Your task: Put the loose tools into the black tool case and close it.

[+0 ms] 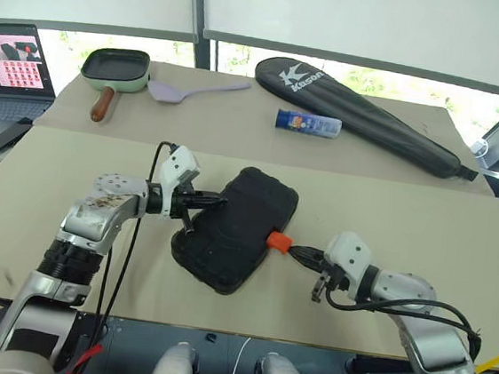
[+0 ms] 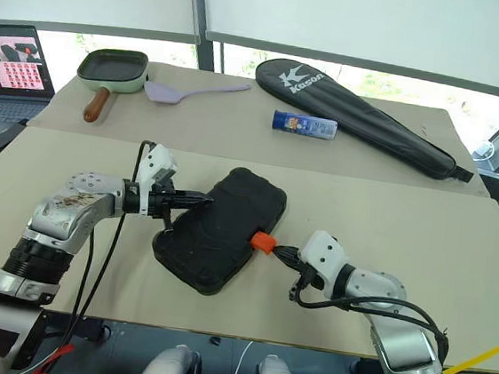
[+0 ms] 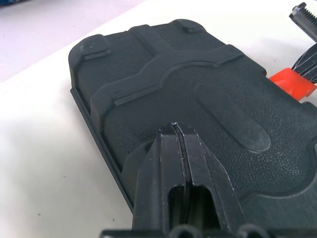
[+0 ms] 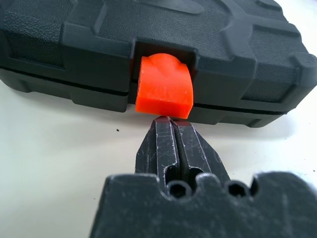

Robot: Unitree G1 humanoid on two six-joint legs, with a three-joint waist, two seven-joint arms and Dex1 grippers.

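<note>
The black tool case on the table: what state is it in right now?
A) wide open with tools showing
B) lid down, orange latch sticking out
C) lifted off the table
B: the black tool case lies shut on the table, its orange latch flipped outward.

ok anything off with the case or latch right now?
The orange latch sticks out from the black tool case, flap flared, not snapped flat. The case lid is down and the case lies askew on the table. Right gripper, shut, sits at the latch's lower edge; left gripper, shut, over the lid.
</note>
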